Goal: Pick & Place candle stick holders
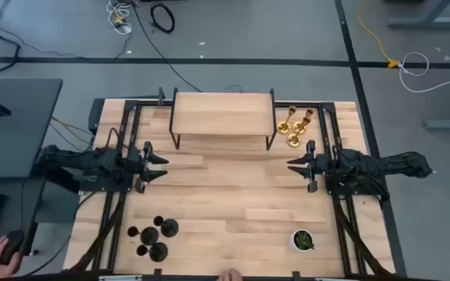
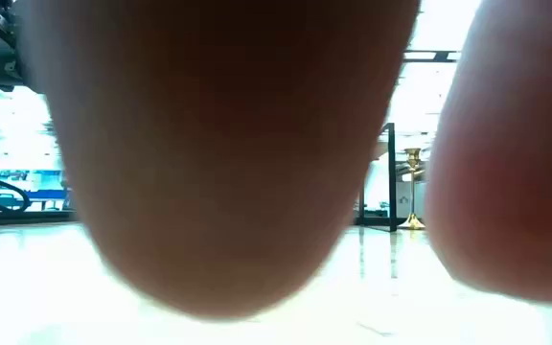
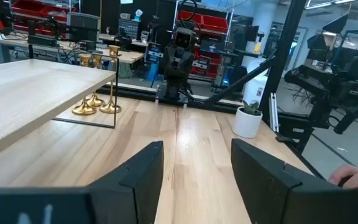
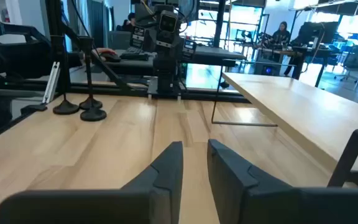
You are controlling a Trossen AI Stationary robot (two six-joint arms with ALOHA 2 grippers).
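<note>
Three gold candle stick holders stand on their round bases at the table's far right, beside the wooden shelf; they also show in the left wrist view, and one shows in the low view. Black candle stick holders stand on their bases at the near left and show in the right wrist view. My left gripper hovers at mid-left, open and empty. My right gripper hovers at mid-right, facing it, empty, its fingers a narrow gap apart.
A wooden shelf riser on thin black legs stands at the far middle. A white pot with a green plant stands near right. A person's fingers cover most of the low view; a hand shows at the near edge.
</note>
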